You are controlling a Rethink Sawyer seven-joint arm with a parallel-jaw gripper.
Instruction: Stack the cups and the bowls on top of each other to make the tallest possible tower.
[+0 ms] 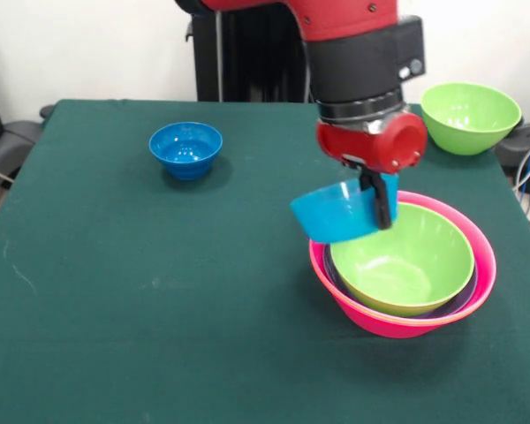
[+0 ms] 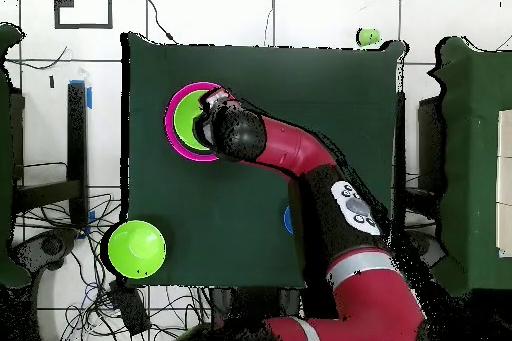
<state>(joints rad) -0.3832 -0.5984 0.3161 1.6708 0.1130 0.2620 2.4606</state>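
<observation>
My gripper [image 1: 380, 205] is shut on the rim of a small blue bowl [image 1: 336, 212], which hangs tilted just above the left rim of the tower. The tower is a big pink bowl [image 1: 380, 322] with a purple bowl [image 1: 455, 302] and a green bowl [image 1: 406, 256] nested inside it. From overhead, the arm covers part of the pink bowl [image 2: 178, 107] and most of the gripper [image 2: 212, 107]. A second small blue bowl [image 1: 185, 148] stands alone at the back left. Another green bowl [image 1: 470, 115] sits at the table's back right corner. A small light-green cup [image 2: 369, 36] shows at the table's edge overhead.
The green table [image 1: 159, 309] is bordered by cables and dark equipment on the right side [image 1: 526, 150]. In the overhead view the lone green bowl [image 2: 136, 249] overhangs the table's corner, and the arm hides most of the second blue bowl [image 2: 288, 219].
</observation>
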